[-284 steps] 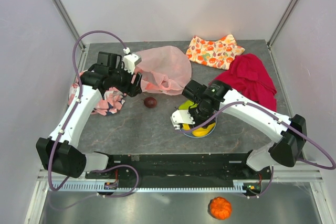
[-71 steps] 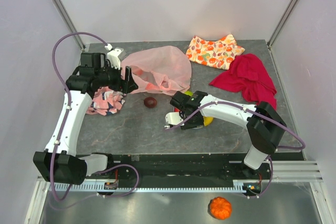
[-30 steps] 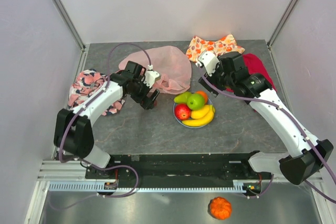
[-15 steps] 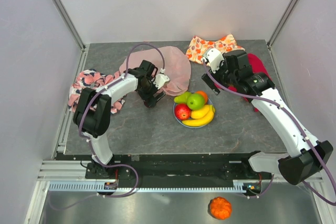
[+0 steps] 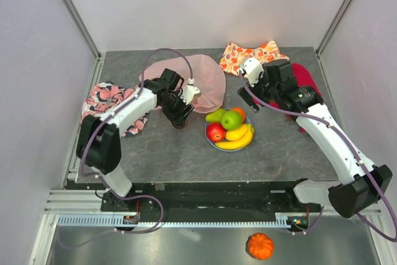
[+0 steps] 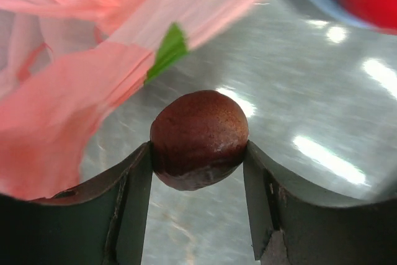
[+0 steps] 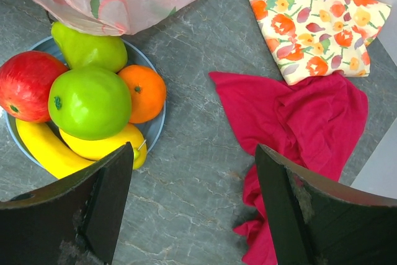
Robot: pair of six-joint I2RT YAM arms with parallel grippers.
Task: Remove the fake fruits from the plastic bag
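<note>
A dark purple fruit (image 6: pixel 198 138) is held a little above the grey table just in front of the pink plastic bag (image 5: pixel 198 79), whose crinkled edge (image 6: pixel 74 79) fills the upper left of the left wrist view. My left gripper (image 5: pixel 180 119) is shut on it, both fingers pressing its sides. A blue plate (image 5: pixel 218 146) holds a green pear (image 7: pixel 90 51), green apple (image 7: pixel 90 102), red apple (image 7: pixel 28 85), orange (image 7: pixel 142 93) and banana (image 7: pixel 43 150). My right gripper (image 7: pixel 195 184) hangs open over bare table between the plate and the red cloth.
A red cloth (image 5: pixel 307 79) and a fruit-print orange cloth (image 5: pixel 254 59) lie at the back right. A pink-and-black patterned cloth (image 5: pixel 105 100) lies at the left edge. An orange pumpkin (image 5: pixel 260 246) rests below the table's front rail.
My left gripper, wide open over the dark purple fruit a second ago, has closed its fingers onto it. The right arm has moved away from the plate.
</note>
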